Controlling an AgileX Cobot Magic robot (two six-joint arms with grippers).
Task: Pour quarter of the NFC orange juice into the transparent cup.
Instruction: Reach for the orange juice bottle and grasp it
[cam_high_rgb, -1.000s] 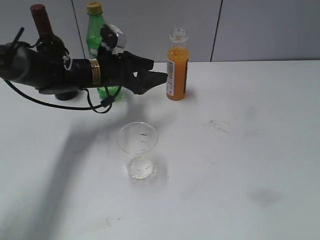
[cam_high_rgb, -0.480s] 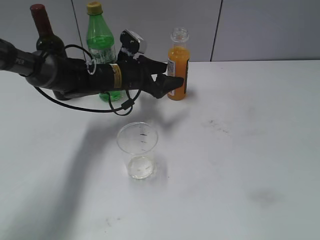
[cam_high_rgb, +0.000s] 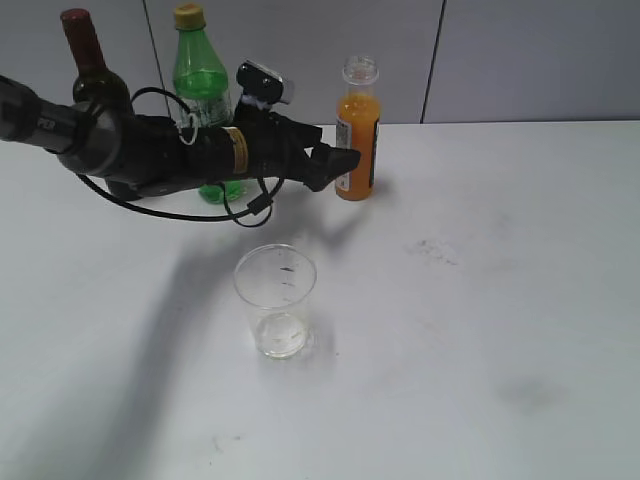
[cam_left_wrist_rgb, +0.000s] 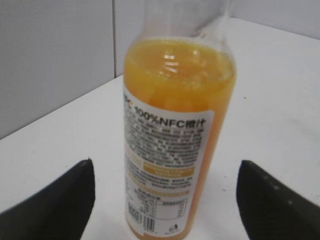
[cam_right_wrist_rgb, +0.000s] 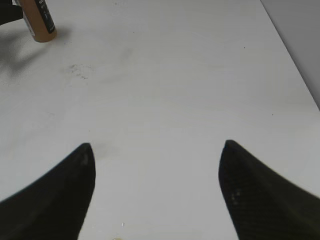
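i hold the left gripper (cam_left_wrist_rgb: 165, 200) wide open, a finger on either side of the juice (cam_high_rgb: 355, 135) and not yet touching, lined up for a side grasp; the cup (cam_high_rgb: 275, 300) waits empty, nearer than the juice.

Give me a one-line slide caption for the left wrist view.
Open left hand straddles the uncapped NFC orange juice bottle, fingers apart on both sides, not yet gripping.

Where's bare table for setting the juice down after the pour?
Bare: right of the NFC orange juice and transparent cup, to the table edge. Crowded: back left, with the green bottle, wine bottle and left end effector.
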